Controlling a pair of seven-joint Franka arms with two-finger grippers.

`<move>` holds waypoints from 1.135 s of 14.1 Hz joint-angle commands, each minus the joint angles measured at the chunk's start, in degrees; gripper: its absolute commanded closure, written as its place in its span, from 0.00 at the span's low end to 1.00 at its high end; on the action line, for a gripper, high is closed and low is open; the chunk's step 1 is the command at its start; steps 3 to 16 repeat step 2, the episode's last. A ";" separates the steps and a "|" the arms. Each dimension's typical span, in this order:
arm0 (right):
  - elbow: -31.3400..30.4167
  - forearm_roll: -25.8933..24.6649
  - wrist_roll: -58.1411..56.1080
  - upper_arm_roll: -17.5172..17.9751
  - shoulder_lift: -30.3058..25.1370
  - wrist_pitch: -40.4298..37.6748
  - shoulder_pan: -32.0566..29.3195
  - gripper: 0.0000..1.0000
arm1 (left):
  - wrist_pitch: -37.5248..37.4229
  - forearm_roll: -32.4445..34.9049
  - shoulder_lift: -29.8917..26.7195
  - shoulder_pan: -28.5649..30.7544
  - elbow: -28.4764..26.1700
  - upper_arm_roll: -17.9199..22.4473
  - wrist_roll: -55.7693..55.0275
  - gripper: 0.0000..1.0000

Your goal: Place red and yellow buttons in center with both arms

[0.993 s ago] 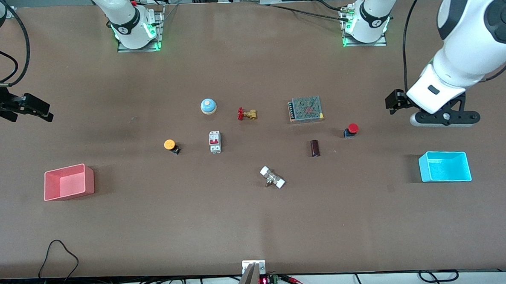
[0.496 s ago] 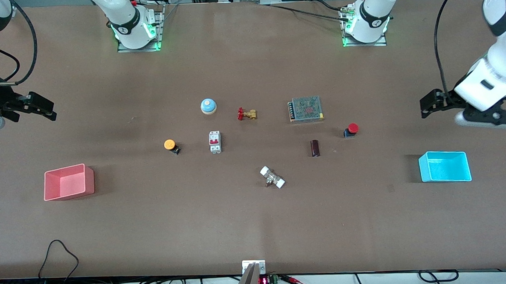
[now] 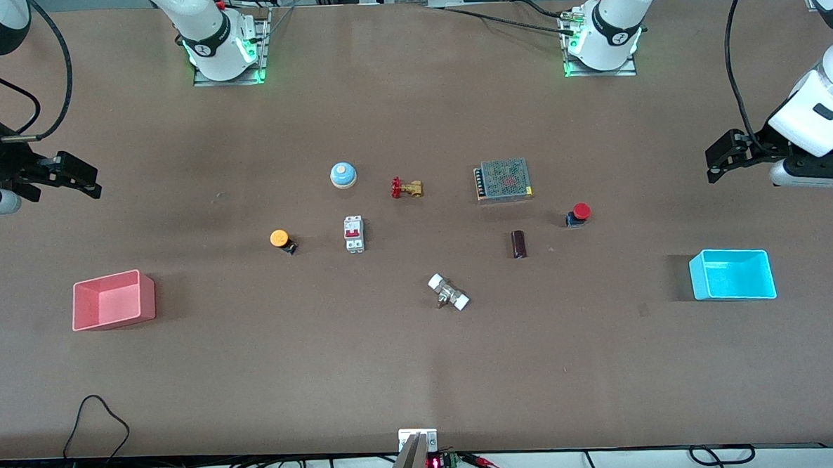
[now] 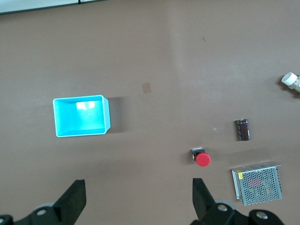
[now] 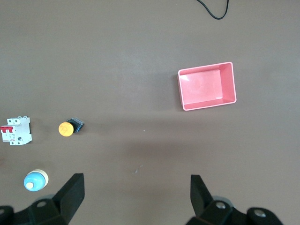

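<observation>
The red button (image 3: 580, 213) lies on the brown tabletop (image 3: 422, 374) toward the left arm's end, beside a dark cylinder. It also shows in the left wrist view (image 4: 202, 159). The yellow button (image 3: 281, 239) lies toward the right arm's end, beside a circuit breaker, and shows in the right wrist view (image 5: 66, 128). My left gripper (image 3: 721, 159) hangs open and empty over the table's end, above the blue tray's side; its own view (image 4: 139, 197) shows bare table between the fingers. My right gripper (image 3: 80, 177) is open and empty over the other end (image 5: 136, 194).
A pink tray (image 3: 114, 319) and a blue tray (image 3: 734, 292) stand at the two ends. In the middle lie a blue dome (image 3: 343, 174), a red-handled valve (image 3: 406, 188), a mesh power supply (image 3: 504, 179), a circuit breaker (image 3: 353, 234), a dark cylinder (image 3: 519, 244) and a white-capped fitting (image 3: 448, 292).
My left gripper has pulled away from the red button toward its own end of the table. My right gripper has shifted slightly toward the middle. The buttons have not moved.
</observation>
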 commanded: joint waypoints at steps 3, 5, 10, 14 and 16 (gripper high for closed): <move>1.77 -0.65 -0.55 -0.92 0.75 -1.65 0.92 0.00 | -1.42 -0.89 -0.95 -0.68 -0.51 0.58 1.38 0.00; 1.77 -0.65 -0.55 -0.92 0.75 -1.65 0.92 0.00 | -1.42 -0.89 -0.95 -0.68 -0.51 0.58 1.38 0.00; 1.77 -0.65 -0.55 -0.92 0.75 -1.65 0.92 0.00 | -1.42 -0.89 -0.95 -0.68 -0.51 0.58 1.38 0.00; 1.77 -0.65 -0.55 -0.92 0.75 -1.65 0.92 0.00 | -1.42 -0.89 -0.95 -0.68 -0.51 0.58 1.38 0.00; 1.77 -0.65 -0.55 -0.92 0.75 -1.65 0.92 0.00 | -1.42 -0.89 -0.95 -0.68 -0.51 0.58 1.38 0.00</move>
